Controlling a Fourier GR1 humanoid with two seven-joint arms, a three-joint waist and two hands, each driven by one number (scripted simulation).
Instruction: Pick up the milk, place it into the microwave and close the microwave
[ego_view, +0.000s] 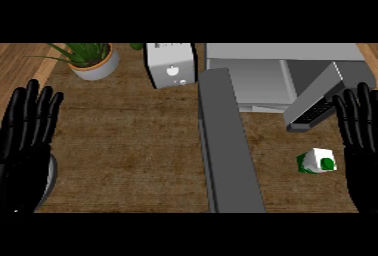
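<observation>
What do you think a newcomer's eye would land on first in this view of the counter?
Probably the long grey slab running down the middle of the counter, then the microwave at the upper right with its door swung open. The small white-and-green milk carton sits to the right of that door, beside the open right hand; the left hand rests open at the left edge.

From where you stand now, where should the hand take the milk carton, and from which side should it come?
Probably the body of the milk carton, across its flat white-and-green sides, below the green cap. It seems to stand upright, cap on top, touching nothing beside it. Come from its right, where the open right hand is nearest.
</observation>
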